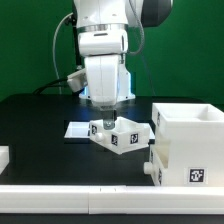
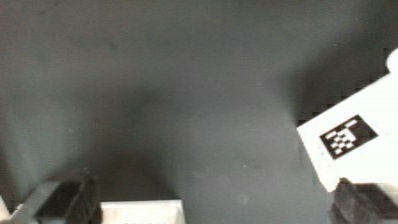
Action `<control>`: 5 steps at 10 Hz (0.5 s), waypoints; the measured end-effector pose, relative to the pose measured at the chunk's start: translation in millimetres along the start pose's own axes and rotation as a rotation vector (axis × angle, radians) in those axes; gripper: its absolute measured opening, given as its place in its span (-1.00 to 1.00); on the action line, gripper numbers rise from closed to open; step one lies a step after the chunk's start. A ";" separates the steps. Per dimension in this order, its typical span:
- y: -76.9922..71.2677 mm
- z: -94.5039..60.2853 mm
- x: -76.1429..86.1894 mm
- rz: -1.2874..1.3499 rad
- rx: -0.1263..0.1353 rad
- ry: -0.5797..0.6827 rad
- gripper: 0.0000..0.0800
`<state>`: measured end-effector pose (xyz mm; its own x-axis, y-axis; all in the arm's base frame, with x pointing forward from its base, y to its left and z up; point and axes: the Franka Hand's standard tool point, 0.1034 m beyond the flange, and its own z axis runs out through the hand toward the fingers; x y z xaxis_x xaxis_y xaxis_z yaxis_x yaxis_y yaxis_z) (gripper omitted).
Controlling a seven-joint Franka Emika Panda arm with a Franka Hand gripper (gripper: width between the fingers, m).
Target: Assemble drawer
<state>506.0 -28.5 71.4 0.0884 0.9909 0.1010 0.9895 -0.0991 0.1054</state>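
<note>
A small white drawer tray (image 1: 122,136) with square tags lies askew on the black table, just to the exterior view's left of the large white box shell (image 1: 186,146). My gripper (image 1: 104,126) hangs right over the tray's near end. In the wrist view my gripper (image 2: 210,203) is open, with the fingers (image 2: 54,205) wide apart. A white edge of the large box shell sits between them, close to one finger and clear of the other. A white tagged part (image 2: 349,136) shows at the side; I cannot tell which piece it is.
The marker board (image 1: 76,130) lies flat on the table behind the tray. A long white bar (image 1: 80,192) edges the table's front. Another white part (image 1: 4,157) shows at the exterior view's far left edge.
</note>
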 end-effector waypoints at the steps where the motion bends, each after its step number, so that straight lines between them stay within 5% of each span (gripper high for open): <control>1: -10.0 -3.3 -3.7 -0.106 0.003 -0.017 0.62; 3: -34.9 -5.0 -20.9 -0.393 0.014 -0.043 0.62; 5: -39.8 -5.2 -28.3 -0.450 0.023 -0.046 0.62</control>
<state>463.6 -53.1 69.5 -0.3463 0.9381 0.0055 0.9329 0.3438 0.1069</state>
